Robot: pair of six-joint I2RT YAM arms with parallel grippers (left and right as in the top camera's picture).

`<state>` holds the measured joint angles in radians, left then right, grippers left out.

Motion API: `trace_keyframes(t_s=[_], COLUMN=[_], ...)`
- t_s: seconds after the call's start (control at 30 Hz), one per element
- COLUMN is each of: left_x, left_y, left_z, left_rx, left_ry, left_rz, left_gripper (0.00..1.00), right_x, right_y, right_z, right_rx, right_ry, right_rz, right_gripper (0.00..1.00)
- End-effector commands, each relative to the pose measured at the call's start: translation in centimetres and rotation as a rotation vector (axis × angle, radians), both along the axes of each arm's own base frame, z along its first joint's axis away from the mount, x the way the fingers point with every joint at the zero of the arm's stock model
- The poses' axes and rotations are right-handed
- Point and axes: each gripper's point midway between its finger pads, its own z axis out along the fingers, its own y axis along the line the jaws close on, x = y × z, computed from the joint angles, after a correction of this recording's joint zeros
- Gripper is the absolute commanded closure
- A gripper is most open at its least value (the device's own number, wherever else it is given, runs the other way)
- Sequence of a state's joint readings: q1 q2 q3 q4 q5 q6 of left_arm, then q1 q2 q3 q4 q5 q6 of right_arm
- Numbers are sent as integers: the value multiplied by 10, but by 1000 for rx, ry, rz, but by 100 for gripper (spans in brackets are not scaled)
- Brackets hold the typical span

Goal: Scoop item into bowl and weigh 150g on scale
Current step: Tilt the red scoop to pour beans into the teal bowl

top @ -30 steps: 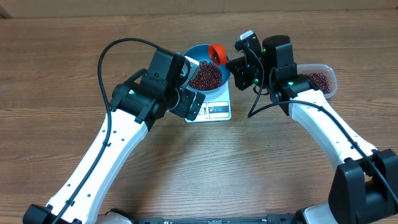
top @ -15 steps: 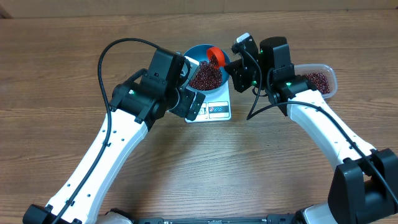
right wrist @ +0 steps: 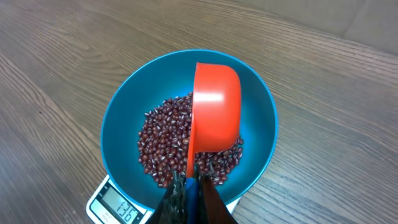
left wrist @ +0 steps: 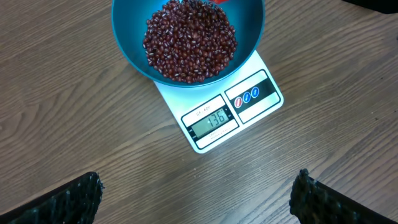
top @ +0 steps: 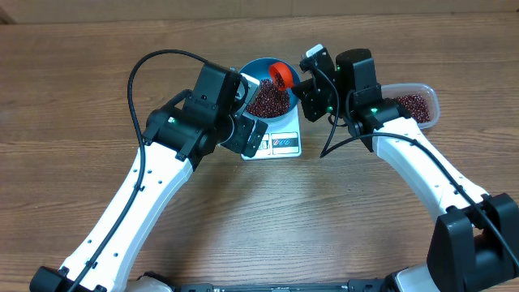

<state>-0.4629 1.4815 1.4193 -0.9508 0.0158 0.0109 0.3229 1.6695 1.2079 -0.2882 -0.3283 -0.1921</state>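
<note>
Midway, the right gripper (right wrist: pixel 189 186), clamped on an orange scoop (right wrist: pixel 214 112) by its handle, tips beans (right wrist: pixel 158 149) into the bowl (right wrist: pixel 118 121) just ahead, on the scale (left wrist: pixel 249 99) (display 136); a small top-up looks needed. The left gripper (left wrist: pixel 196 199) hovers above, open.

We see a wood-grain counter (top: pixel 81 49) filling the view. Near its far right edge sits a clear, rounded-rectangular plastic tub (top: pixel 433 95). An orange-red scoop (right wrist: pixel 216 109) hangs tipped on its side, rounded back toward the right wrist camera.
</note>
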Motion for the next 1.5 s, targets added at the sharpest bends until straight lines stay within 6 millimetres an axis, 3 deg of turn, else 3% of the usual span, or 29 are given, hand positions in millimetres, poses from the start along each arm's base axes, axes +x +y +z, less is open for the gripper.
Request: trace_keyframes(t_s=[0.0,0.1,0.23,0.33,0.47,0.57,0.7,0.8,1.0,1.27,1.47], left_x=[2,2,2,2,2,2,2,2,2,2,2], left_y=[-1,-1,-1,-1,-1,-1,-1,-1,-1,-1,-1], left_z=[7,7,7,7,7,7,7,7,7,7,7], left_rx=[-8,-8,-8,-8,-8,-8,-8,-8,-7,-7,-8], left_ry=[-19,-19,-19,-19,-19,-19,-19,-19,-19,-19,-19], left_rz=[-18,-18,-18,-18,-18,-18,-18,-18,-17,-18,-17], left_gripper=[0,0,0,0,0,0,0,0,0,0,0], right_x=[10,2,8,-2,4,-5,6,0,0,2,16], right_y=[0,11,3,15,7,17,4,14,14,14,-2], right_z=[8,10,7,9,6,6,5,7,4,-5,-4], right_rx=[-13,25,-18,14,-39,-4,-70,-35,-61,-196,-364], right_ry=[-36,-20,-36,-22,-45,-22,-62,-57,-67,-174,-281], right_rz=[-22,35,-7,67,28,80,24,70,85,216,220], right_gripper=[96,96,96,96,96,96,96,96,96,96,96])
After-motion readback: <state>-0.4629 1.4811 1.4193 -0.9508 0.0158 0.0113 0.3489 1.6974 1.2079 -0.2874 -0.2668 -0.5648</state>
